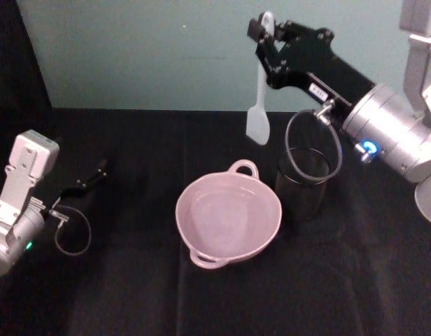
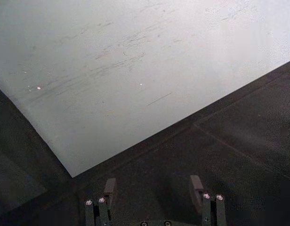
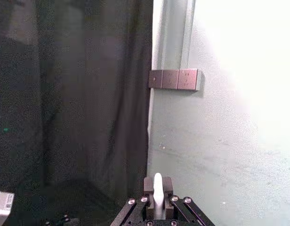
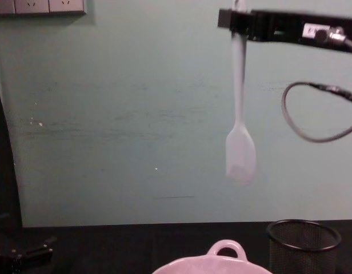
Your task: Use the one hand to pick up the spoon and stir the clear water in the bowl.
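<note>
My right gripper (image 1: 266,33) is raised high above the table's far side, shut on the upper handle of the white spoon (image 1: 258,120). The spoon hangs straight down, flat head lowest, above and behind the bowl (image 1: 180,213) and clear of it. In the chest view the spoon (image 4: 240,154) dangles from the right gripper (image 4: 238,20), well above the bowl's rim (image 4: 222,267). The right wrist view has the handle end (image 3: 157,188) pinched between the jaws. The pale pink bowl holds clear water. My left gripper (image 1: 96,173) rests on the table at the left, open with nothing in it.
A black wire-mesh cup (image 1: 303,183) stands just right of the bowl, under the right arm's grey cable loop (image 1: 313,143). A pale green wall backs the black-clothed table. The left wrist view has the left gripper (image 2: 153,188) facing that wall.
</note>
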`<state>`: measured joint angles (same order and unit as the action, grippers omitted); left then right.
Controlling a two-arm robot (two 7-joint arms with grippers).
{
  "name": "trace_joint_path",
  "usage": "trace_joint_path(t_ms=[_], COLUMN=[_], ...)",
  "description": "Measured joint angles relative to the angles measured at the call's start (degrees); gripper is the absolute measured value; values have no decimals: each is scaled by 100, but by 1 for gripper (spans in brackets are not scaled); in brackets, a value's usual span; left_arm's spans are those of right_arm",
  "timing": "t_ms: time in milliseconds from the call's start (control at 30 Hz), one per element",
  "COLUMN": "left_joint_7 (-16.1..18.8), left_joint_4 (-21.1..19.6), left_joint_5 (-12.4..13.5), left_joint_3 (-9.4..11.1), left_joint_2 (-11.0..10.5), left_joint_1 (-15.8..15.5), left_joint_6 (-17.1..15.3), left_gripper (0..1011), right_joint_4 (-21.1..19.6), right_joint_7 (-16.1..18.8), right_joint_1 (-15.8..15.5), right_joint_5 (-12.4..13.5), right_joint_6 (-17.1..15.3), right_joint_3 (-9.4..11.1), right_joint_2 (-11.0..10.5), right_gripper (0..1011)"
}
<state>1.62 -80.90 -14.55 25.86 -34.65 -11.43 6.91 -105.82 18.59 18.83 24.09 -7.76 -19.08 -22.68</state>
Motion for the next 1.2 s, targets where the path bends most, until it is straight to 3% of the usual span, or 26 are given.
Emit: trace_joint_path(t_ms=[600,900,1200], left_joint_7=[0,0,0], left_joint_4=[0,0,0], left_joint_5=[0,0,0], left_joint_3=[0,0,0], left_joint_2=[0,0,0], left_joint_1=[0,0,0], left_joint_6=[0,0,0], left_gripper=[1011,1011,1011], right_joint_4=[-85,422,1160], right_joint_7=[-197,-199,-68], right_joint_1=[-111,-263,-412], right_joint_5=[0,261,648], right_joint_6=[-182,-201,248], right_joint_3=[459,655,756], right_joint_2=[-283,-259,-15], right_gripper=[117,116,117])
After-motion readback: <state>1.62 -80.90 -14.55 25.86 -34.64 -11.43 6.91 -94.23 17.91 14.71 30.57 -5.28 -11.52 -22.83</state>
